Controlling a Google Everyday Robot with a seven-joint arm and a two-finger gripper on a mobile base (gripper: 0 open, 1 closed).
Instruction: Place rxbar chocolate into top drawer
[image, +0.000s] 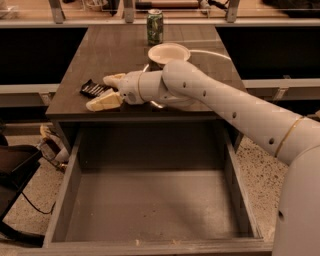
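The rxbar chocolate (93, 89), a flat black bar with pale stripes, lies on the table's (115, 55) front left part. My gripper (102, 92) reaches in from the right, fingers open, one cream fingertip (114, 79) behind the bar and the other (101, 102) in front of it. The bar's right end sits between the fingers. The top drawer (150, 205) is pulled wide open below the table's front edge, its flat bottom bare.
A green can (155, 27) stands at the table's far middle. A white bowl (169, 52) sits behind my wrist. A dark chair (15, 175) and cable are on the floor at left. Speckled floor shows to the right of the drawer.
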